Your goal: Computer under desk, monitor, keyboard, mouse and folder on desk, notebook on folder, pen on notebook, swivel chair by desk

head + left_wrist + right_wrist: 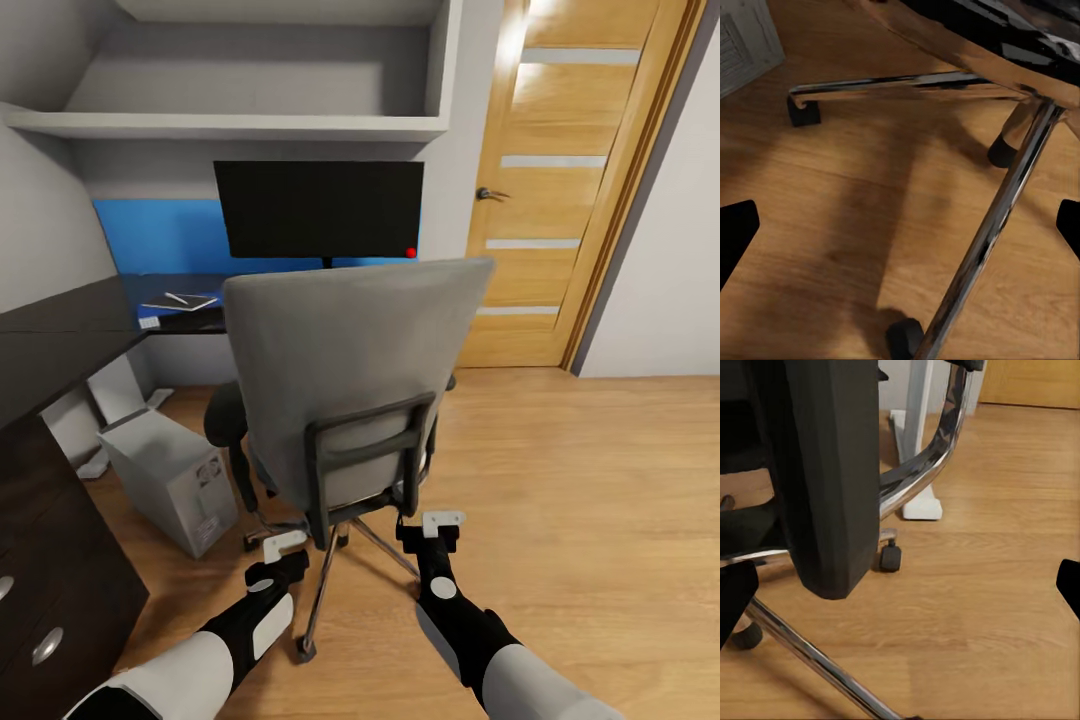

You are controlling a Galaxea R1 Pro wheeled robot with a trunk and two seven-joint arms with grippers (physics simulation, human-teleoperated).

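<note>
— How was your light just then?
— Bright and even; the swivel chair (350,390) threw only soft shadows on the floor (560,480), with a pale glare on the door (570,180).
— And sharpness?
— Your wrist views looked soft, and the head view bent straight lines at its edges.

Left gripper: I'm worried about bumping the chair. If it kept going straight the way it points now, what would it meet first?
Probably the wooden floor: the left gripper aims down at bare boards beside the swivel chair's chrome leg, which lies close to that line. Depth is unclear.
</note>
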